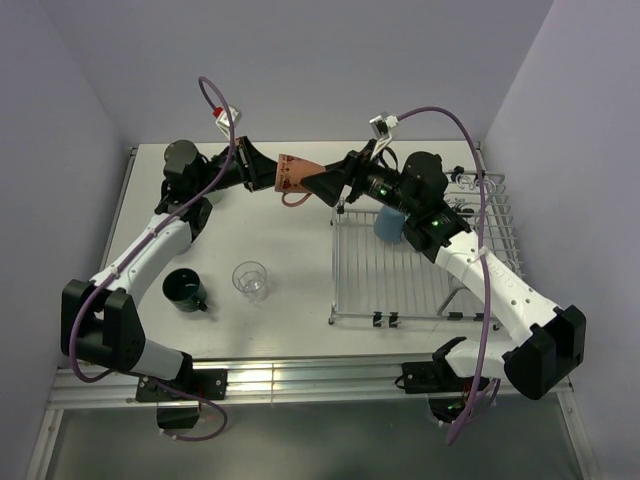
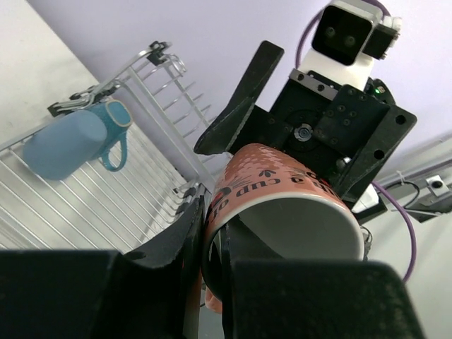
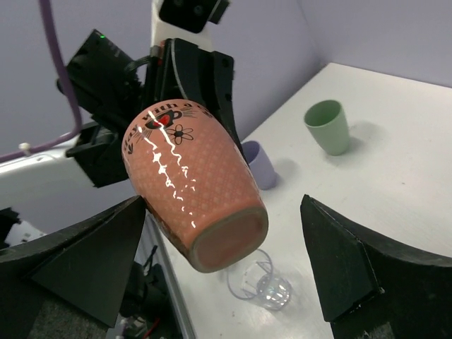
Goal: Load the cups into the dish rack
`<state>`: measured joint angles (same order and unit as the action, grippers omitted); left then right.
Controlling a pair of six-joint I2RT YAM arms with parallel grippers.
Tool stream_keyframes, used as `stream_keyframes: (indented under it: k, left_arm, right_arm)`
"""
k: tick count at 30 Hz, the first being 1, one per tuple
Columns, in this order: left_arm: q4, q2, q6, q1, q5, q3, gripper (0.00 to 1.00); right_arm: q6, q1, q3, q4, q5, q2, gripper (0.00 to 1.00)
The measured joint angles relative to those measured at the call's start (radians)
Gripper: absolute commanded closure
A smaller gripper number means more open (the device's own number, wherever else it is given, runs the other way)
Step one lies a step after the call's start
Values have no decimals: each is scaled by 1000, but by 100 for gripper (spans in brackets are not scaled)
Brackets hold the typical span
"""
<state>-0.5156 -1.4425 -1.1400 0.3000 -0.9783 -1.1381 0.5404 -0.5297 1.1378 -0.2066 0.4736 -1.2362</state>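
Low in the top view, a dark green mug (image 1: 186, 290) and a clear glass (image 1: 250, 280) stand upright and just apart on the white bench (image 1: 270, 225), left of centre. To their right lies the wire rack (image 1: 420, 285). A blue mug (image 1: 388, 225) lies on its side on the bars in the rack's upper left part, its handle towards the raised wire side.

Higher up, at mid-frame, an orange mug (image 1: 292, 173) hangs in the air, tipped sideways between the two arms and left of the rack. The left gripper (image 2: 212, 247) pinches its rim, one finger inside and one outside the wall. The right gripper (image 3: 223, 201) is spread wide, a finger on either side of the mug's base, not pressed on it.

Farthest back, in the right wrist view, a lavender cup (image 3: 258, 164) and a pale green cup (image 3: 328, 126) rest on the bench
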Motion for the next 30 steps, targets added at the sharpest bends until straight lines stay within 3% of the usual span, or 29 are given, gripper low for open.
stream_keyframes:
  k: [9,30]
  left_arm:
    - [-106,-5,-68,9,-36,6,100]
    - [-147,-76,-97,53,-32,6,100]
  right_arm:
    - [85,9,-18,-115,113,-14,5]
    - [123,11,-65,-146,151,-24,15]
